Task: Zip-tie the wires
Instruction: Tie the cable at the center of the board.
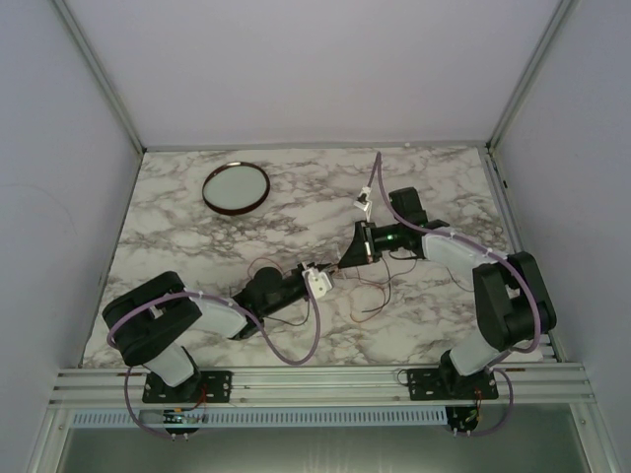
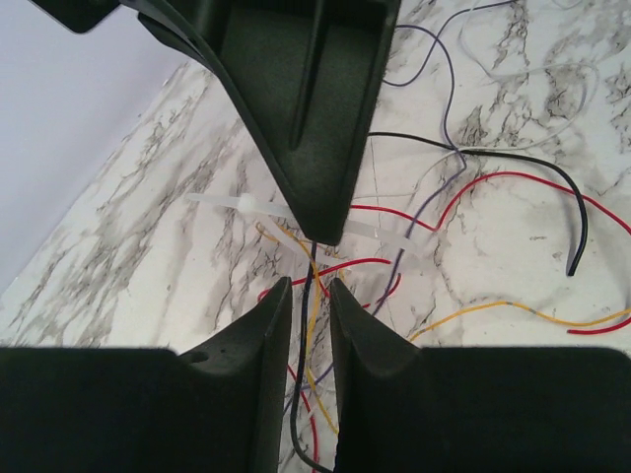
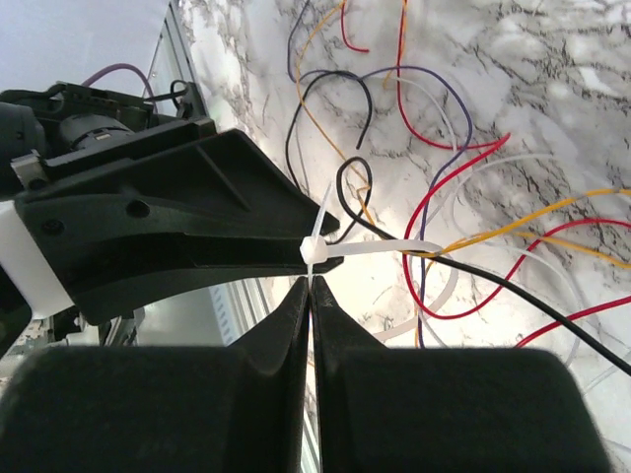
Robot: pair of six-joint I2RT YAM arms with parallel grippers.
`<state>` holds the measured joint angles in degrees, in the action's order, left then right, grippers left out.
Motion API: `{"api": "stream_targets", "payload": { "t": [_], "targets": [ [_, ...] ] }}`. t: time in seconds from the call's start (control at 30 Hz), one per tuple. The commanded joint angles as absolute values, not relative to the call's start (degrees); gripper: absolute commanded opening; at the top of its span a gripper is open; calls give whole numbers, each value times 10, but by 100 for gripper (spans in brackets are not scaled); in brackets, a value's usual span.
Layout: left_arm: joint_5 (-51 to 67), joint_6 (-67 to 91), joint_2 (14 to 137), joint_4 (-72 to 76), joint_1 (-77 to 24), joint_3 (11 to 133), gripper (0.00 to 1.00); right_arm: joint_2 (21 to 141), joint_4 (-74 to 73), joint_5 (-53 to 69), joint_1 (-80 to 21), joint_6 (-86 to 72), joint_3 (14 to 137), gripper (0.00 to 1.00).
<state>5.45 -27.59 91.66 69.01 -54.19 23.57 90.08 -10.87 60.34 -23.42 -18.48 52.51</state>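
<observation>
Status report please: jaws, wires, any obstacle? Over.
Left gripper jaws slightly apart, wires between them. Right gripper shut on zip tie. Tie lies across wires, loop unclear. No obstacle seen.

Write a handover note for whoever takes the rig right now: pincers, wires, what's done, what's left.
Left pincer: slightly open, a few wires passing between its fingers.
Right pincer: shut on the zip tie by its head.
Wires: fanned loose across the marble table.
Done: tie seems looped around some wires, slack.
Left: cinch it tight.
</observation>
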Motion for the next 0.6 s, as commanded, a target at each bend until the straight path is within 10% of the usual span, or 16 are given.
{"api": "stream_targets", "payload": {
  "t": [0.0,0.57],
  "targets": [
    [45,-260,897,698,-545,240,24,889,-82,590,-242,-183,513,0],
    [82,101,764,380,-425,360,58,879,-71,583,-243,-167,502,0]
  ]
}}
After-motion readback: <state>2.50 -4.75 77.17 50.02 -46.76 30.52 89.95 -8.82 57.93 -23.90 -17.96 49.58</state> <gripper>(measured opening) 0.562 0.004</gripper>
